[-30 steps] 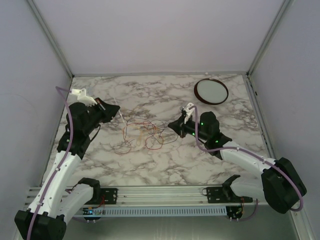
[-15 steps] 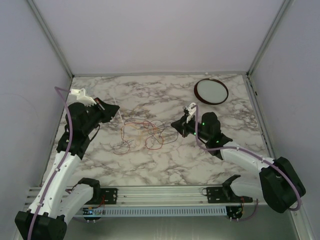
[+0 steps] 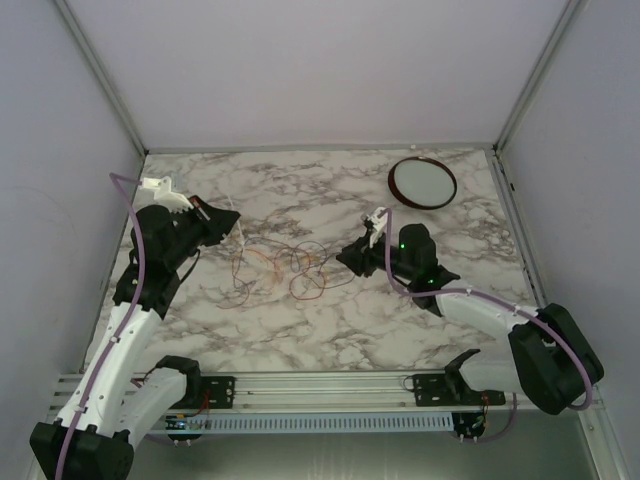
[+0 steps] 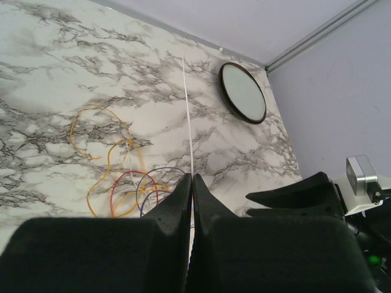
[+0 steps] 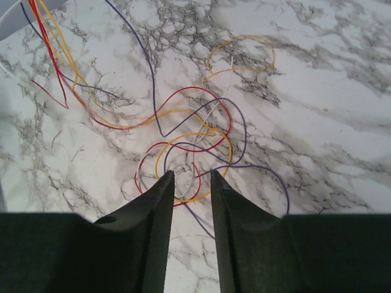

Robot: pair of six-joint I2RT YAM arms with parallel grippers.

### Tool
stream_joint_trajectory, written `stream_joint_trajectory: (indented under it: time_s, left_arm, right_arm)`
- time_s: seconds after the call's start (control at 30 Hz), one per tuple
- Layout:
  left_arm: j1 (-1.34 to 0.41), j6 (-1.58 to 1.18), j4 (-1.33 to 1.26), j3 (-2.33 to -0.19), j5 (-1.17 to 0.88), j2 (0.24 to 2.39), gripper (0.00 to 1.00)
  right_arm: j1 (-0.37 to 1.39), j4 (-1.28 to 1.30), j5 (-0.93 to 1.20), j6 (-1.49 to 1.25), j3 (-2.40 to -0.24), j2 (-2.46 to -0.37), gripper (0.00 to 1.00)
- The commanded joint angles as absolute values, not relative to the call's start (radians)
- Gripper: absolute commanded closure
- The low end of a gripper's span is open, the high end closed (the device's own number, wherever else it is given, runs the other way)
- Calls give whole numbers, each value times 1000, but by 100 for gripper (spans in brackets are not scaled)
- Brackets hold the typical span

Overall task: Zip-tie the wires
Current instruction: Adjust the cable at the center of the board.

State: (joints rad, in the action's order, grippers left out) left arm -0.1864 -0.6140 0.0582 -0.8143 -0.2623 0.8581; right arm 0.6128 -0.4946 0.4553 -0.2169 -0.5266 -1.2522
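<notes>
Left gripper [image 4: 192, 178] first: its two black fingers are pressed tight together, pinching partway along a thin white plastic zip tie [image 4: 187, 116], which runs straight out from the tips and away across the tabletop. Over to the right gripper [image 5: 192, 177]: fingers parted by a narrow gap, nothing between them, tips hovering low. Right beyond those tips lies the bunch of hair-fine red, orange, yellow and purple wires [image 5: 189, 140], looping over one another in a loose tangle, flat on the grey-veined white marble table [image 3: 350, 320]. A few red and yellow strands trail off towards the left arm's side. From above, the wires [image 3: 290, 265] sit mid-table between the two grippers, the left gripper [image 3: 225, 222] on one flank and the right gripper [image 3: 348, 253] on the other, both pointing in at the tangle. Well apart, at the far right corner, rests a round white dish with a dark rim [image 3: 422, 182].
</notes>
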Motion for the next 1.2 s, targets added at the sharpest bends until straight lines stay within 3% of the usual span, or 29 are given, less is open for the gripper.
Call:
stream_joint_trajectory:
  time_s: [0.0,0.17,0.33,0.47,0.57,1.17]
  left_arm:
    - [-178,-612,47,-813,-272,852,100]
    - [-178,-604,48,-818,-274,862,100]
    - [-178,-615,35,-811,-278,858,100]
    - [-178,-624,24,-807,-289,859,100]
    - [-178,-626,24,-805,-287,859,100]
    - [-178,-660,-19,-769,-326,841,100]
  right_arm:
    - [610,-488,486,-171,-603,-1234,61]
    - [609,-476,551,-104,-629,-1185,55]
    - [648,-779,681,-230,-623,-1257,55]
    - [719,-899,703,-278,-693,-1396,64]
    - [768,-965,718,-327,-763,-1493,66]
    - [895,-1045,727,-370,-1059,-1816,63]
